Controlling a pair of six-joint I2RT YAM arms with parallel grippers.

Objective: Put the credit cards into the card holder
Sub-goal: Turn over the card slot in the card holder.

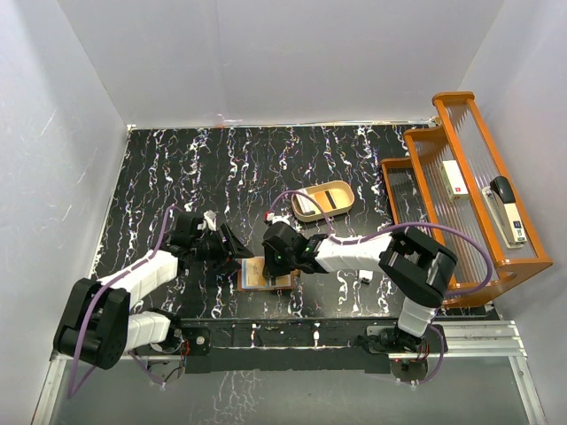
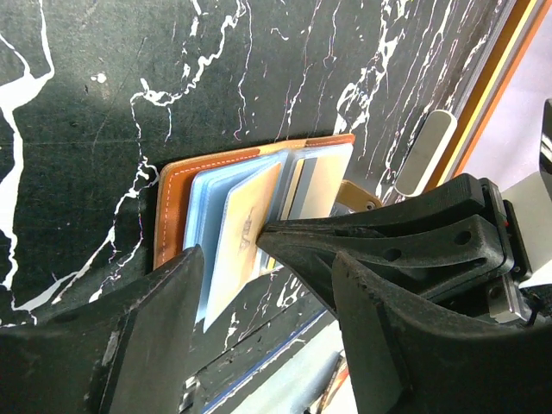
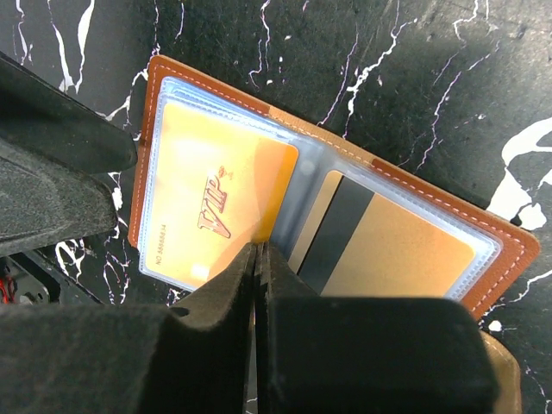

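Note:
The brown card holder (image 1: pixel 252 276) lies open on the table near the front edge, its clear sleeves facing up. In the right wrist view a gold card marked VIP (image 3: pixel 216 207) sits in the left sleeve of the holder (image 3: pixel 509 246), and a second gold card with a black stripe (image 3: pixel 388 250) sits in the right sleeve. My right gripper (image 1: pixel 280 257) is shut, with its tips (image 3: pixel 259 248) pinching the inner edge of the VIP card. My left gripper (image 1: pixel 232 246) is open and empty beside the holder's left edge (image 2: pixel 168 216). Its fingers (image 2: pixel 159 328) are above the table by its back left corner.
A tan oval tray (image 1: pixel 323 200) holding a white stick stands behind the holder. An orange rack (image 1: pixel 461 190) with a stapler (image 1: pixel 505 197) fills the right side. A small white object (image 1: pixel 365 276) lies by the right arm. The table's front edge runs just below the holder.

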